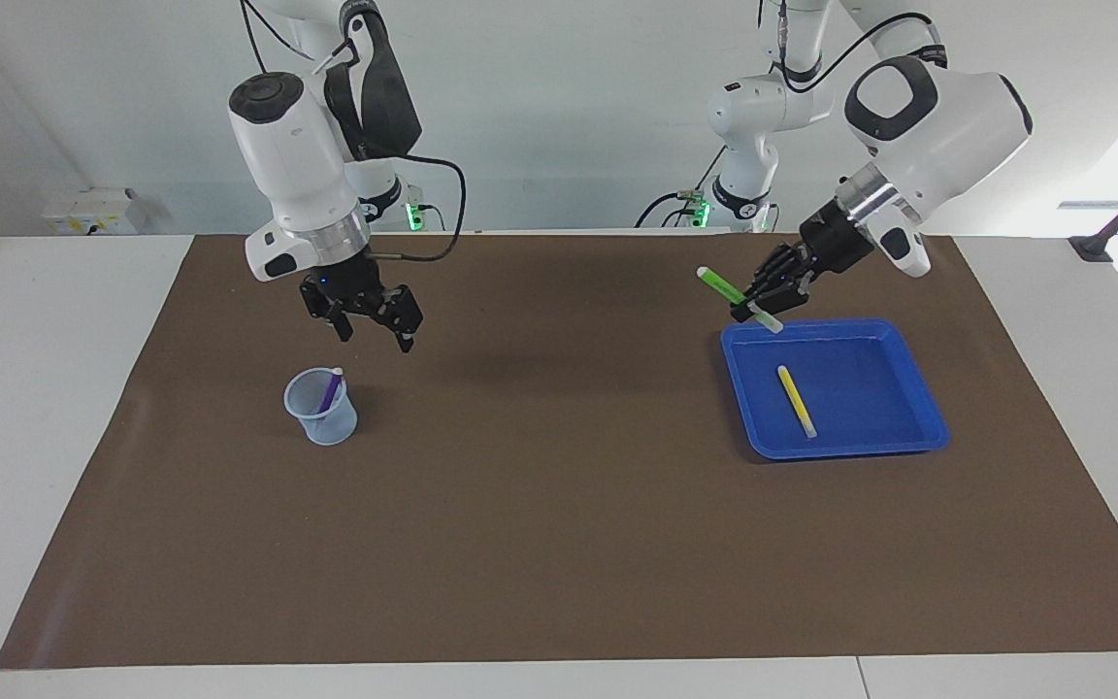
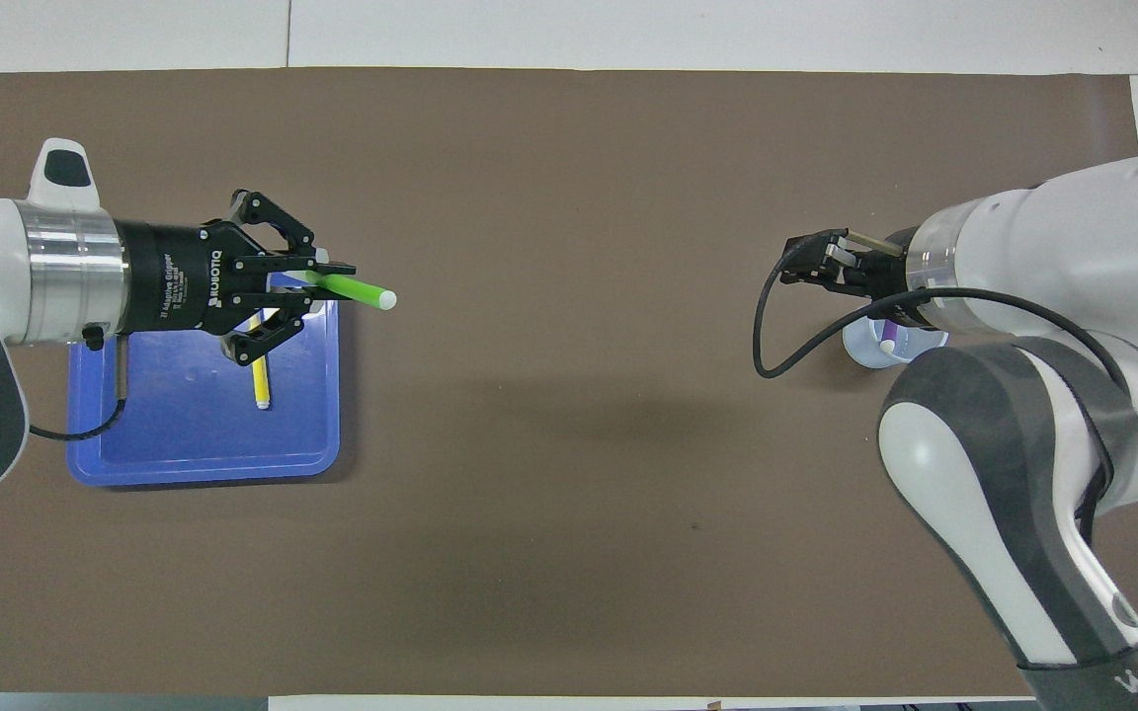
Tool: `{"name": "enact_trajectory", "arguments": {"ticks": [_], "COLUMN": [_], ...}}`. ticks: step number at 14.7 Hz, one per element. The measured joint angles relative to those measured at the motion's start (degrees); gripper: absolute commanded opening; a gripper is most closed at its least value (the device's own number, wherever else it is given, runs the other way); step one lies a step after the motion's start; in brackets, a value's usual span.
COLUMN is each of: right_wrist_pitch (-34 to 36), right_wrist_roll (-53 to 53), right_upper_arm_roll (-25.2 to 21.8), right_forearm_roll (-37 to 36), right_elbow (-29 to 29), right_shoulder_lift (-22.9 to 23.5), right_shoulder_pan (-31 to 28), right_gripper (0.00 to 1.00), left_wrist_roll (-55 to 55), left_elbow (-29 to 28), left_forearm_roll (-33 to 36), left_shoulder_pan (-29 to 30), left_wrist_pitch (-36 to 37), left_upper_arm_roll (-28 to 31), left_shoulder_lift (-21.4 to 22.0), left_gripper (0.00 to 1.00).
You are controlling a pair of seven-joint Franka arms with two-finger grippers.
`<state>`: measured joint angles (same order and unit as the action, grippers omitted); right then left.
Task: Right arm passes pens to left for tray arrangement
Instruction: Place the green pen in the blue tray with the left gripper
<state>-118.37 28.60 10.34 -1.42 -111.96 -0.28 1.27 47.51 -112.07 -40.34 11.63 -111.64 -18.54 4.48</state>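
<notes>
**Green pen held over tray rim**

In the facing view, the right gripper is seen over the mat just beside the cup, fingers spread, nothing held. The purple pen is stood in the cup. The green pen is clamped in the left gripper over the tray rim. The yellow pen is lying in the tray.

The slim green marker pen hangs tilted over the rim of the shallow bright blue plastic tray, its pale tip aimed toward ten o'clock in the facing view. The slim yellow marker pen lies flat inside the tray, running roughly eleven to five. The slim purple marker pen stands leaning in a cup, toward the right arm's end of the worktop.
</notes>
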Motion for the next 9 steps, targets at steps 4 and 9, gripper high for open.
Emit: {"name": "enact_trajectory", "arguments": {"ticks": [4, 9], "right_wrist_pitch": [-0.7, -4.4], "right_wrist_roll": [-3.7, -4.2], "right_upper_arm_roll": [-1.4, -2.2], "right_forearm_roll": [-8.8, -12.3], "right_elbow": [-4.3, -9.1], "right_shoulder_lift": [1.1, 1.8], "right_shoulder_pan": [-0.1, -0.1], "right_gripper": [0.92, 0.83], "left_wrist_roll": [-19.3, -38.3], "left_elbow": [-1.6, -1.5], "left_forearm_roll": [13.0, 32.7], "left_shoulder_pan": [4.7, 7.7], "left_wrist_pitch": [1.5, -0.7], "left_upper_arm_roll": [0.1, 0.1], "left_shoulder_lift": [-4.5, -13.4], "left_gripper": [0.00, 0.00]}}
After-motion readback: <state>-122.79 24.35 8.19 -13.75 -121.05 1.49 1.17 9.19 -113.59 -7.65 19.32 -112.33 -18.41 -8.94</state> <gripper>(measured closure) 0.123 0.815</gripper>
